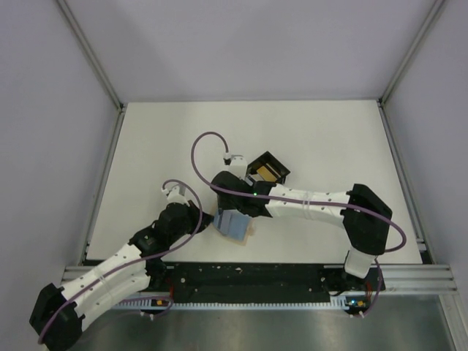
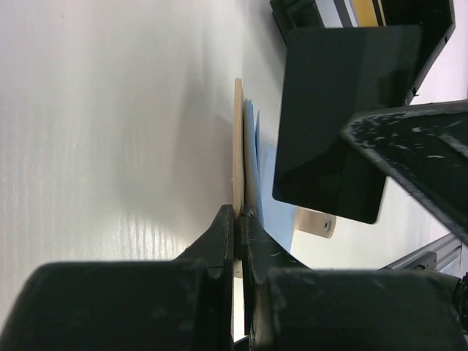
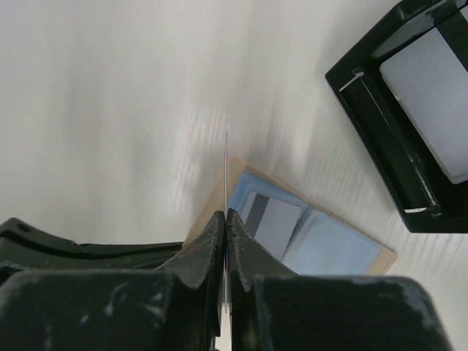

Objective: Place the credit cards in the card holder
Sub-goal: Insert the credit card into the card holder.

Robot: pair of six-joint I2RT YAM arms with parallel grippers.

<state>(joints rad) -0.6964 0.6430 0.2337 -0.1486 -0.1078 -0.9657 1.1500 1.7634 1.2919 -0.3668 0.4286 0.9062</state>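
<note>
The card holder point(image 1: 235, 225) lies open near the table's front, tan outside with a light blue lining point(image 3: 329, 248). A card with a dark stripe point(image 3: 272, 221) sits in its left pocket. My left gripper point(image 2: 239, 213) is shut on the holder's tan edge point(image 2: 238, 139), holding that flap upright; it shows in the top view point(image 1: 210, 221). My right gripper point(image 3: 226, 213) is shut on a thin black credit card point(image 3: 226, 161), seen edge-on, just above the holder's left side; it shows in the top view point(image 1: 231, 208).
A black square tray point(image 1: 272, 156) stands just behind the holder, with a yellow-orange card point(image 1: 265, 172) in it. In the right wrist view a pale card point(image 3: 431, 95) lies in the tray point(image 3: 358, 95). The right gripper's black body point(image 2: 336, 110) hangs close beside the left fingers.
</note>
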